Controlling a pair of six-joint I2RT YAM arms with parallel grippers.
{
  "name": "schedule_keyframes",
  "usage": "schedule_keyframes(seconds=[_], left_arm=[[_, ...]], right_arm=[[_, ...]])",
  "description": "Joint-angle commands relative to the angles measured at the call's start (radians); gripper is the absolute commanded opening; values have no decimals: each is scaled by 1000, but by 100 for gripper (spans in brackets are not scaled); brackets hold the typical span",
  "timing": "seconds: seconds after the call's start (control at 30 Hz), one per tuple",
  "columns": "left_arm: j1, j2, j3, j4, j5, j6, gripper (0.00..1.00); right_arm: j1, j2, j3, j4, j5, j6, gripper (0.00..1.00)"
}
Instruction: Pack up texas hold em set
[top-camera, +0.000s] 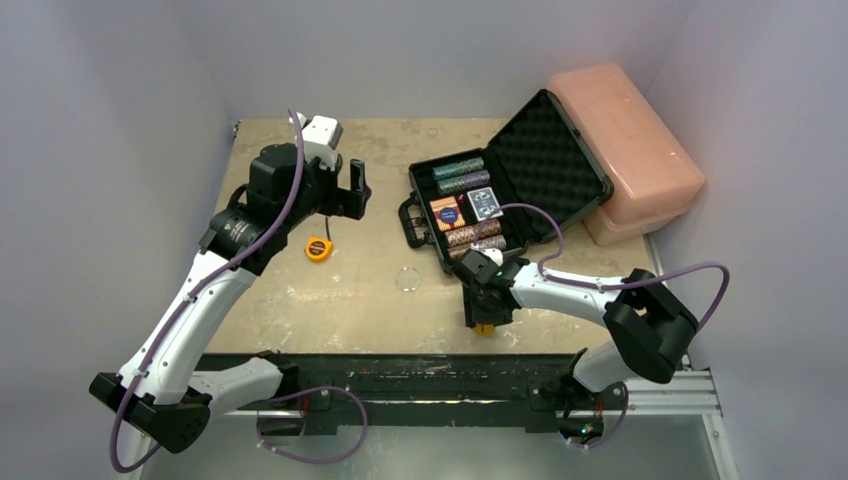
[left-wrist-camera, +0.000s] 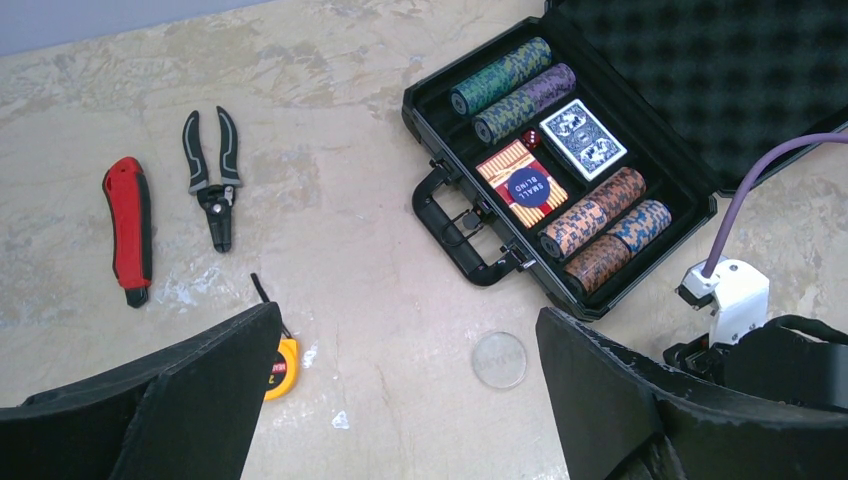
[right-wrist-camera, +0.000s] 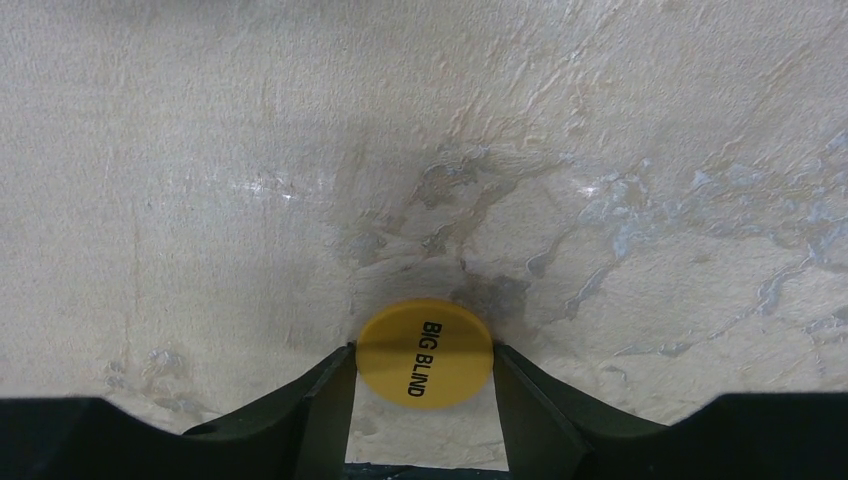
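Jaws of the right gripper (right-wrist-camera: 425, 372) pinch the yellow BIG BLIND button (right-wrist-camera: 425, 345) by its rim, over the desk (right-wrist-camera: 200, 150) just near of the open briefcase (top-camera: 545, 150). We hold it level, carry it far, release low inside. Left gripper (left-wrist-camera: 410, 395) jaws: spread.

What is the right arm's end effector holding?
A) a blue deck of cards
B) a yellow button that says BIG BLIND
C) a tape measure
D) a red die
B: the right wrist view shows the yellow button, printed BIG BLIND, gripped on both sides by the right end effector.
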Motion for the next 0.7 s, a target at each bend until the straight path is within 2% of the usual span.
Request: schedule_keyframes(seconds=[0.0, 0.27, 0.67], left_arm=[[3, -3, 31, 16, -3, 19, 100], [3, -4, 32, 15, -3, 19, 100], [3, -5, 30, 14, -8, 22, 100]], right_arm=[[11, 56, -27, 57, -26, 8, 54], [14, 53, -14, 54, -24, 5, 49], [14, 21, 116, -15, 26, -19, 47]])
